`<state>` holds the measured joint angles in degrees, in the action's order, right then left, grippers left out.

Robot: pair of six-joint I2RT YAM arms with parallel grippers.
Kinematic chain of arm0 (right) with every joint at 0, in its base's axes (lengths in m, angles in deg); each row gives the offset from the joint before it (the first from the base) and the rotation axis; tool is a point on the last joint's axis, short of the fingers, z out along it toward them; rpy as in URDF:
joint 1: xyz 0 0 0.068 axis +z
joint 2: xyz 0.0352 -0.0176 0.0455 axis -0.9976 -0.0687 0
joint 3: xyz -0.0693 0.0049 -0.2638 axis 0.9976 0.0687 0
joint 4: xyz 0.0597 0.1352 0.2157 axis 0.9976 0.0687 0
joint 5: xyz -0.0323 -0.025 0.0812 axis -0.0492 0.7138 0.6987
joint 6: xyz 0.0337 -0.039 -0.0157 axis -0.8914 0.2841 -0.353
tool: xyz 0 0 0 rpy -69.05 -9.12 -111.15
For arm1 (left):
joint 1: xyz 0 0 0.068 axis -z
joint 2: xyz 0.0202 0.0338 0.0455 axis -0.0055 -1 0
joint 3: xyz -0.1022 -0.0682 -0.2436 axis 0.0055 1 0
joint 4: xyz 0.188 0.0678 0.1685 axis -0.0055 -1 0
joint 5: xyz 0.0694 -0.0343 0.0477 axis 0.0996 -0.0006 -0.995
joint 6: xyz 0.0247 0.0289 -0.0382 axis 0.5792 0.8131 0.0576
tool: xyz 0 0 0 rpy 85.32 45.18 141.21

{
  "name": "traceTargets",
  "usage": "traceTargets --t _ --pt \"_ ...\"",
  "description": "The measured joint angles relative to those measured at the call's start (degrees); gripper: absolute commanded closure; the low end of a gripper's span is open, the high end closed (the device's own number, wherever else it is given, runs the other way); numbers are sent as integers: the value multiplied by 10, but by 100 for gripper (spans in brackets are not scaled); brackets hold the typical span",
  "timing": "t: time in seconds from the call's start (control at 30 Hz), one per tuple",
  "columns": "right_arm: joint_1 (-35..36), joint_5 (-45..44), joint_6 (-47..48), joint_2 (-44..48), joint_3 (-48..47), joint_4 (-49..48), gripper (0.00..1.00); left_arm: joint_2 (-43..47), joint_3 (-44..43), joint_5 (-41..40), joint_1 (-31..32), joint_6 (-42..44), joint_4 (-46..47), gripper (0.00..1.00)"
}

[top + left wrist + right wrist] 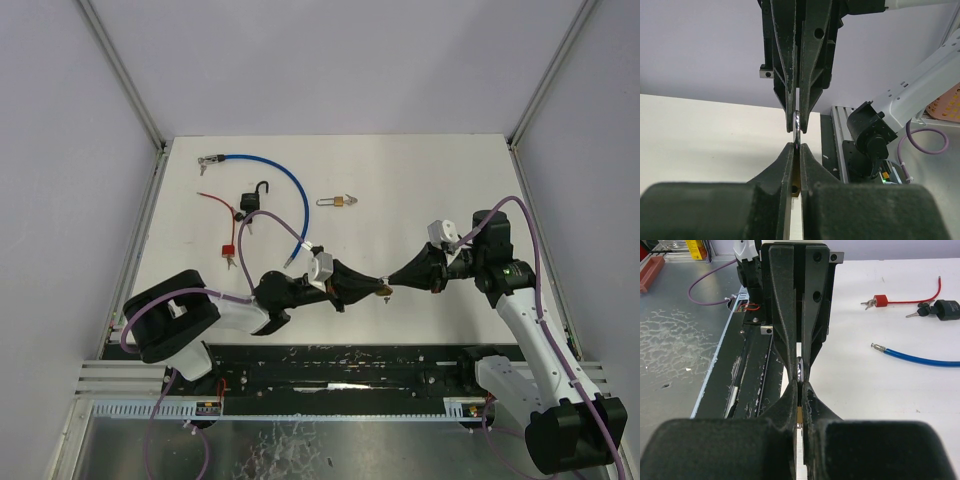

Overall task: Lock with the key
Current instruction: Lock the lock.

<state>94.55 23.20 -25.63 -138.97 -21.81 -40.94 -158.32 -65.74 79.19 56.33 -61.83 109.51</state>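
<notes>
1. your left gripper point(372, 283) and your right gripper point(398, 281) meet tip to tip above the near middle of the table point(450, 170), both arms reaching inward.
2. the small lock point(385, 291), brass with a rounded silver part, sits right at that meeting point, lifted off the table surface.
3. your left gripper is clenched on the small lock: in the left wrist view its fingers are pressed together with a sliver of brass showing between them.
4. your right gripper is clenched on it too: its tips pinch the silver part, which shows edge-on in both wrist views, squeezed in the seam where the two sets of fingers face each other.
5. you cannot tell from these views whether that silver part is a key head or the shackle; it is too thin and mostly covered.
6. well behind the grippers, towards the far left of the table, a blue cable point(285, 180) lies in a curve.
7. a black padlock point(252, 201) with its shackle raised sits inside that curve.
8. a red cable lock point(228, 250) with keys at its body lies just beyond the left arm.
9. a second brass padlock point(338, 201) lies alone near the table's middle, apart from both grippers.
</notes>
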Motion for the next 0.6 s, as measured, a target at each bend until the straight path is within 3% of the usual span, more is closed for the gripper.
traceTargets --t 0.07,0.27,0.37,0.6 --pt "0 -1 -1 0 0 -2 86 0 0 -3 0 -1 0 99" --pt "0 -10 -17 -1 2 -15 48 0 0 -38 0 -2 -1 100" --pt "0 -23 -28 0 2 -22 34 0 3 -70 0 3 0 100" --pt "-10 -89 -70 11 -11 -25 29 -6 14 -151 3 43 -1 100"
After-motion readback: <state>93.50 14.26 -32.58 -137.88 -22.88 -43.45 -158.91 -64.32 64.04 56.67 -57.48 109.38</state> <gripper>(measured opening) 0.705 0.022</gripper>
